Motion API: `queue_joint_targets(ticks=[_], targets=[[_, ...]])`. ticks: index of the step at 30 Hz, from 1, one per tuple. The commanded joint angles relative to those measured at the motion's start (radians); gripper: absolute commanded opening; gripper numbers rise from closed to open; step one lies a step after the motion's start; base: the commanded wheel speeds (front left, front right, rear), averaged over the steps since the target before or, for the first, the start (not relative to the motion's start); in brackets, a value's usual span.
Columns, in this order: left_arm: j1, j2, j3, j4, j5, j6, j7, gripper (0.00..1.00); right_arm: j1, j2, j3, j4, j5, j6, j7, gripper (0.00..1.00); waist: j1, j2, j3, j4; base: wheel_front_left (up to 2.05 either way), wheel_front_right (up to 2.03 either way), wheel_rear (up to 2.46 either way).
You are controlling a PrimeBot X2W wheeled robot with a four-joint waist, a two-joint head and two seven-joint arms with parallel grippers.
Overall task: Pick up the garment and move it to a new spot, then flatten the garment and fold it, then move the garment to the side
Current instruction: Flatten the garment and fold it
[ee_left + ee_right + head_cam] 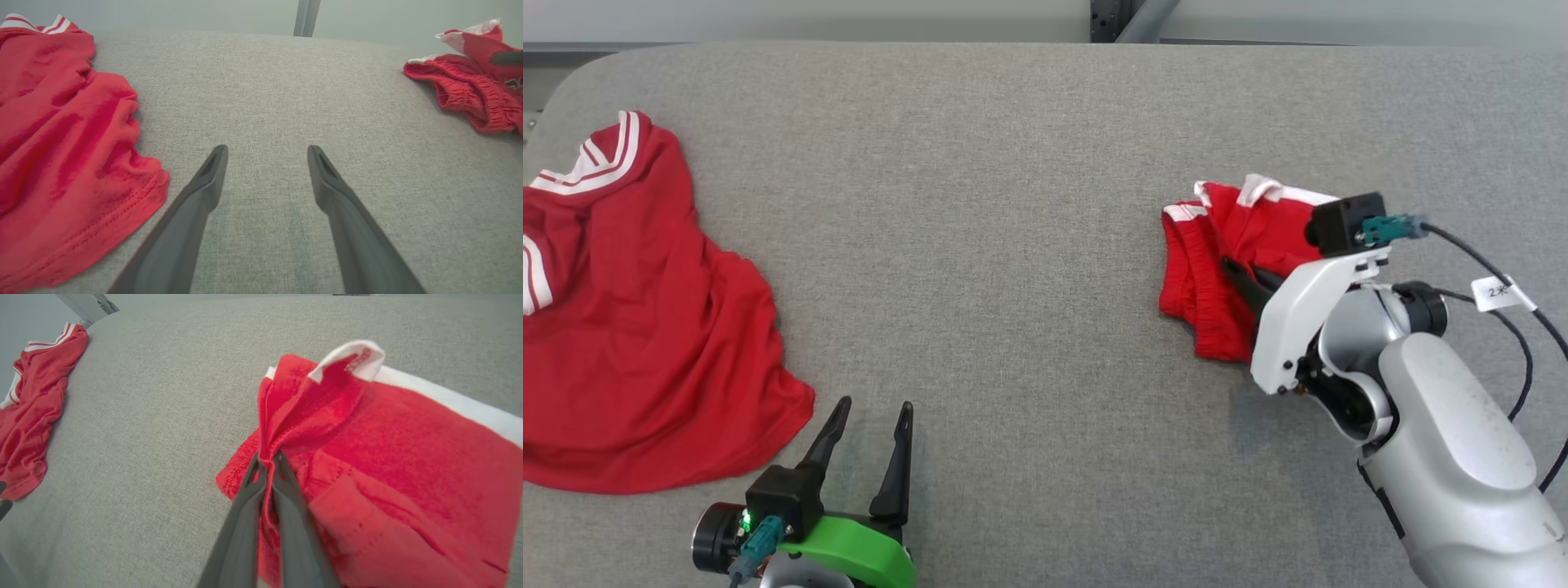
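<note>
Red shirt (pixel 645 327) crumpled far left. Left gripper (pixel 874 404) near its hem, jaws wide, empty. Red shorts (pixel 1201 282) right, on grey table (pixel 1013 204); right wrist view (head view half hides this) shows right gripper (pixel 267 459) clamped on a fold.

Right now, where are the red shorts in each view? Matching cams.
Head view: red shorts right of centre, pinched by the right gripper.
Left wrist view: red shorts at the upper right edge.
Right wrist view: red shorts centre to right, close up.
Shared landmark: red jersey at the left in all three.
</note>
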Motion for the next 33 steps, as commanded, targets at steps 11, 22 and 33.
queue_joint_targets(ticks=[11, 22, 33], targets=[[0.003, -0.028, 0.038, 0.060, 0.021, -0.022, 0.000, 1.00, 0.018, 0.042, 0.062, 0.044, -0.030, 0.000, -0.028, 0.00, 0.0000, 0.0053, -0.010, 0.008, 0.00, 0.00, 0.00], [0.017, -0.045, 0.068, 0.107, 0.030, -0.036, 0.000, 1.00, 0.070, 0.039, 0.091, -0.006, -0.030, 0.000, -0.147, 1.00, 0.0000, 0.0053, -0.060, 0.002, 0.00, 0.00, 0.00], [0.084, -0.062, 0.135, 0.053, 0.040, -0.038, 0.000, 1.00, 0.300, -0.041, -0.058, -0.228, -0.059, 0.000, -0.375, 1.00, 0.0000, 0.0053, -0.102, -0.020, 0.00, 0.00, 0.00]])
